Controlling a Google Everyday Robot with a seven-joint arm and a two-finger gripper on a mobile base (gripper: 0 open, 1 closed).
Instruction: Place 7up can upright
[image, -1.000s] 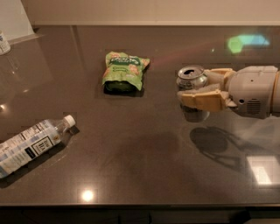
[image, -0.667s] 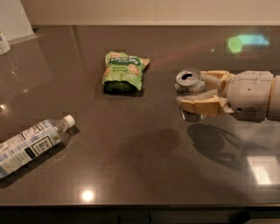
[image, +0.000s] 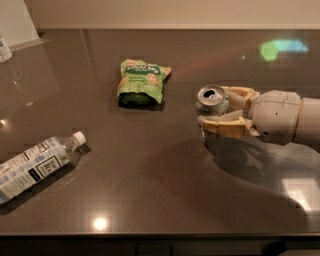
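Note:
The 7up can (image: 211, 98) is at the right middle of the dark table (image: 150, 185), with its shiny opened top facing up towards the camera. My gripper (image: 212, 107) reaches in from the right edge, and its tan fingers (image: 222, 125) sit on either side of the can, shut on it. The can's lower body is mostly hidden by the fingers. A shadow lies on the table below the gripper, so the can appears to be held slightly above the surface.
A green snack bag (image: 141, 81) lies left of the can, towards the back. A clear plastic bottle with a white cap (image: 37, 164) lies on its side at the front left. A small container (image: 4, 48) stands at the far left back. The table's front edge runs along the bottom.
The gripper and the can have moved together slightly left and lower in the view. The bag and the bottle have not moved.

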